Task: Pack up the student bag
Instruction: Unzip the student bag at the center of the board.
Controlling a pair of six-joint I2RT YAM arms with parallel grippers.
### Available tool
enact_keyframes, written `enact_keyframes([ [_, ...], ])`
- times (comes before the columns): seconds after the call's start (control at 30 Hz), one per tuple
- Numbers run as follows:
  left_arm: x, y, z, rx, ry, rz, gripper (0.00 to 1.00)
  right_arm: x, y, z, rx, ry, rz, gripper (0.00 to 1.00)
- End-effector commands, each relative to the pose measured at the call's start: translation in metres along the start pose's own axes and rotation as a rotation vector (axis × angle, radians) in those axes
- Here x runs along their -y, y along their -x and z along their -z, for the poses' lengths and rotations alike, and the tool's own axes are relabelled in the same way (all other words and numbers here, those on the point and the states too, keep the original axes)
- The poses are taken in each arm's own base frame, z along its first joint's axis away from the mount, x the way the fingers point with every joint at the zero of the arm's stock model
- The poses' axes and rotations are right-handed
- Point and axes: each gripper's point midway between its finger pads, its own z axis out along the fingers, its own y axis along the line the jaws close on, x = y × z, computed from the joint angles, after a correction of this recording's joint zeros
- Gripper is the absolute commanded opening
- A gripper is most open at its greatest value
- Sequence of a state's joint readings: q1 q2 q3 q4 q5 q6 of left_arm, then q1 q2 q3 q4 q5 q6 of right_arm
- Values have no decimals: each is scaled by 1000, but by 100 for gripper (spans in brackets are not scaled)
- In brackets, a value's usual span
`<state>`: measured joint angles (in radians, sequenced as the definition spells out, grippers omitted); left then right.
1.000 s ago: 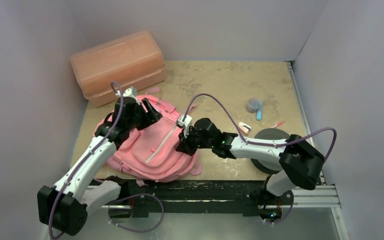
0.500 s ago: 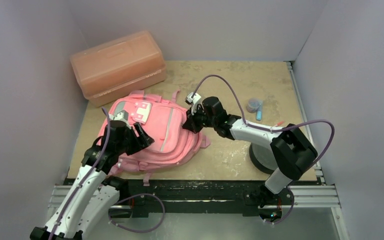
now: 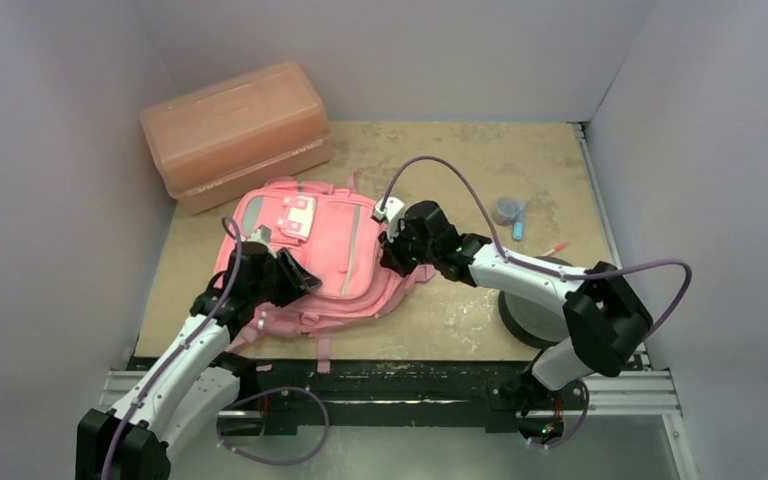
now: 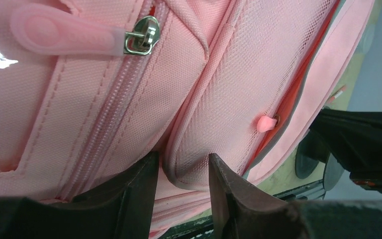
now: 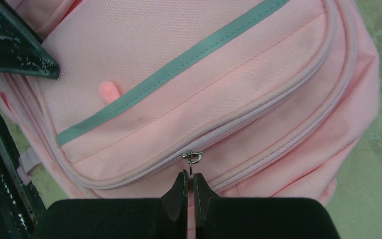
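The student bag (image 3: 332, 262), a soft pink backpack with grey strips, lies front up on the table left of centre. My left gripper (image 3: 296, 281) is at its near left side. In the left wrist view the jaws (image 4: 184, 167) are part open around a corner of the bag's mesh front pocket (image 4: 229, 89). My right gripper (image 3: 393, 250) is at the bag's right edge. In the right wrist view it (image 5: 189, 177) is shut on the pull tab of a front zip, just below the metal slider (image 5: 192, 157). That zip looks closed.
A rigid salmon-orange plastic box (image 3: 235, 130) stands at the back left, close behind the bag. A small grey-blue pot (image 3: 505, 209), a blue item (image 3: 518, 228) and a thin pink pen (image 3: 558, 246) lie at the right. A black round base (image 3: 526, 312) sits near the right arm.
The bag has turned and flattened, its top now toward the box. My left arm has drawn back to the near left side. My right gripper has moved to the bag's right edge.
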<state>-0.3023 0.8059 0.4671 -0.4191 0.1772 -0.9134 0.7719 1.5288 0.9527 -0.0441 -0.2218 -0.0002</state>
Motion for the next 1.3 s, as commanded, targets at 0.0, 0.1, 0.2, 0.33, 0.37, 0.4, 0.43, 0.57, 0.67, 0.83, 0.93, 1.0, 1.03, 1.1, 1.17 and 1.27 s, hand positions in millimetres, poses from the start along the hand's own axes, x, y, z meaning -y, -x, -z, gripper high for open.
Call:
enact_keyframes([
  [0.0,-2,3,-10,49,-32,55,40,-27,-43,13,-167,-1,65,0],
  [0.1,-5,2,-12,51,-30,72,39,-56,-44,11,-193,46,94,0],
  [0.2,-6,0,-15,48,-33,93,38,-89,-39,10,-179,132,48,0],
  [0.33,-7,-4,-16,42,-40,121,38,-117,-27,11,-133,188,-35,0],
  [0.37,-8,-5,-17,39,-40,127,37,-123,-25,11,-124,187,-53,0],
  [0.4,-9,-7,-17,37,-41,134,37,-128,-23,12,-114,189,-70,0],
  [0.43,-10,-8,-17,38,-42,142,36,-134,-23,11,-107,192,-85,0],
  [0.57,-11,-9,-16,37,-50,129,35,-141,-23,8,-47,205,-90,0],
  [0.67,-13,-13,-12,19,-41,83,42,-113,-27,0,-46,107,-73,0],
  [0.83,-24,-16,11,28,9,-13,49,-66,-21,-11,-35,35,-55,0],
  [0.93,-28,-16,23,53,15,-51,52,-42,-12,-17,-6,11,-31,0],
  [1.0,-28,-19,26,50,8,-53,53,-29,-8,-23,-14,-19,2,0],
  [1.03,-26,-21,27,44,-11,-56,53,-24,-5,-28,-20,-30,26,0],
  [1.1,-14,-26,28,20,-82,-65,53,-15,-6,-36,-48,-58,51,0],
  [1.17,3,-23,33,27,-157,-98,53,-5,-6,-42,-78,-84,79,0],
  [1.27,35,-6,47,54,-243,-177,57,0,-3,-40,-84,-108,86,0],
])
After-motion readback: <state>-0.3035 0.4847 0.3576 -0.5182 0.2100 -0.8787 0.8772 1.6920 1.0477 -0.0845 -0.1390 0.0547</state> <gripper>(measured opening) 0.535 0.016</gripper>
